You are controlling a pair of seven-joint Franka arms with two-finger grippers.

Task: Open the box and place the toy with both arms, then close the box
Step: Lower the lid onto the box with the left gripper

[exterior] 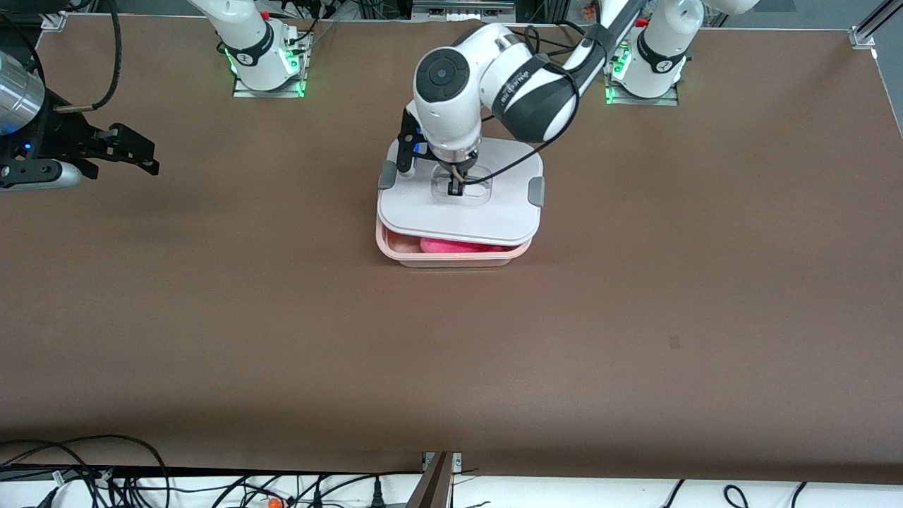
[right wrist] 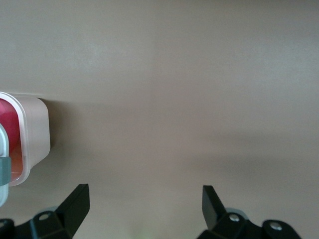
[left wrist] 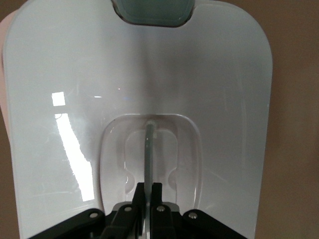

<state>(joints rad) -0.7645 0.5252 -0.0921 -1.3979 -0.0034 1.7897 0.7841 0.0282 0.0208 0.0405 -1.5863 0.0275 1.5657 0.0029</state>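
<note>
Over box [exterior: 451, 257], left gripper [exterior: 456, 185] clamps lid handle [left wrist: 148, 149]; right gripper [right wrist: 144, 206] waits, spread.

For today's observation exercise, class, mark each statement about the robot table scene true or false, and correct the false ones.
1. The left hand is shut on the clear recessed handle of the white plastic lid. True.
2. The lid sits squarely closed on the pale pink plastic tub. False: it is offset, leaving the tub's edge nearest the front camera uncovered.
3. The hot-pink plush toy lies inside the tub. True.
4. The right hand grips the toy. False: it is open and holds nothing, waiting over the table at the right arm's end.
5. A grey clip shows on the lid's side. True.
</note>
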